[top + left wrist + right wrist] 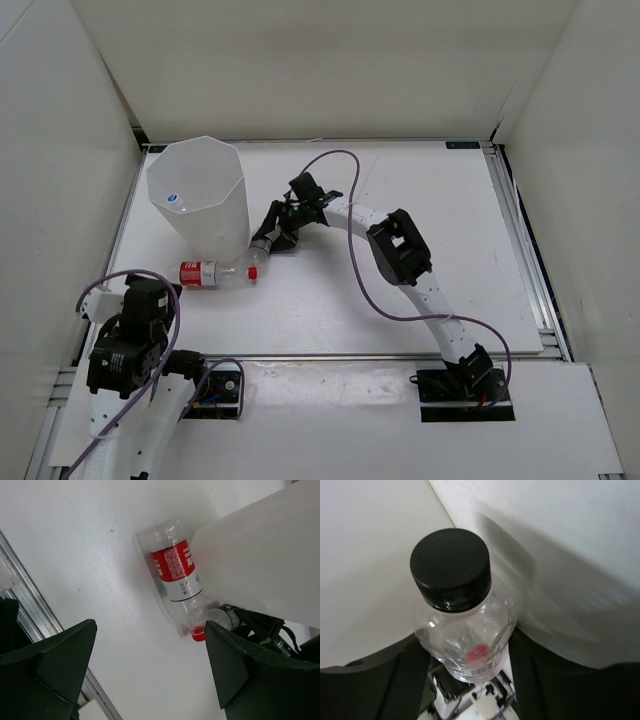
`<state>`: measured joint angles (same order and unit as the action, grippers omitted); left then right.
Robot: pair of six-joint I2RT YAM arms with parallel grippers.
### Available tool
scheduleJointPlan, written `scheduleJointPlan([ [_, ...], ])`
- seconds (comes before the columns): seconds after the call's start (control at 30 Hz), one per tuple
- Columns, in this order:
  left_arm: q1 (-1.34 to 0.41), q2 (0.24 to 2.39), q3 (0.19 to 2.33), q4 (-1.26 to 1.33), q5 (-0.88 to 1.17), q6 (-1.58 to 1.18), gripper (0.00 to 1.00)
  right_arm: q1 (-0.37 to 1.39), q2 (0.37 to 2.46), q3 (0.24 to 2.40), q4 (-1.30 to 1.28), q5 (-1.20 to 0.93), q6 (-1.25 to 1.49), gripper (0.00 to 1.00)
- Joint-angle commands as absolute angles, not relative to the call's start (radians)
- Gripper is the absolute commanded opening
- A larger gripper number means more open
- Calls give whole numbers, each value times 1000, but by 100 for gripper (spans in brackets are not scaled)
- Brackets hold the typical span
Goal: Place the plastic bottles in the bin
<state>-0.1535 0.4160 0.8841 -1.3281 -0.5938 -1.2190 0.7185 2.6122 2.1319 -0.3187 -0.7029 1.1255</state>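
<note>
Left tool [150,627] wide | right tool [470,667] gripping dark-capped bottle [462,625] beside bin [200,205] | red-label bottle [215,272] lying beside bin

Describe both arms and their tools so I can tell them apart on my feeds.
The left arm and right arm match: white link shells, black joint housings, a loose purple cable along each. The left tool and right tool are black; the left's fingers are broad wedges. No markings are legible.
</note>
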Motion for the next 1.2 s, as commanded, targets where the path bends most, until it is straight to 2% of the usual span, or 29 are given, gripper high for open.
scheduleJointPlan([
  [0.0, -155, 349, 833, -1427, -548, -1376, 100, 695, 2545, 2001, -319, -701, 1100, 57],
  [0.2, -155, 252, 677, -1312, -525, -1529, 100, 603, 2245, 1735, -319, -681, 982, 34],
  [0.3, -164, 204, 588, -1235, -525, -1600, 100, 574, 2082, 1684, -339, -670, 922, 33],
  [0.43, -164, 181, 520, -1178, -525, -1675, 100, 560, 1974, 1888, -376, -628, 902, 33],
  [0.6, -164, 193, 494, -1143, -488, -1665, 100, 619, 2072, 2337, -364, -500, 864, 34],
  [0.63, -164, 207, 506, -1143, -488, -1654, 100, 633, 2095, 2449, -351, -473, 855, 36],
  [0.67, -164, 224, 527, -1143, -477, -1641, 100, 664, 2127, 2474, -295, -406, 830, 38],
  [0.8, -164, 279, 619, -1224, -457, -1620, 100, 747, 2170, 2474, -143, -258, 756, 42],
  [0.9, -164, 305, 692, -1265, -468, -1534, 100, 830, 2224, 2534, -92, -157, 571, 51],
  [1.03, -164, 345, 747, -1295, -491, -1448, 100, 919, 2233, 2502, -54, -6, 310, 67],
  [1.07, -164, 354, 758, -1295, -491, -1439, 100, 929, 2233, 2502, -54, 3, 278, 89],
  [1.1, -164, 354, 758, -1286, -479, -1439, 100, 943, 2233, 2502, -80, 3, 247, 100],
  [1.17, -164, 354, 738, -1272, -462, -1456, 100, 963, 2189, 2496, -121, 69, 140, 100],
])
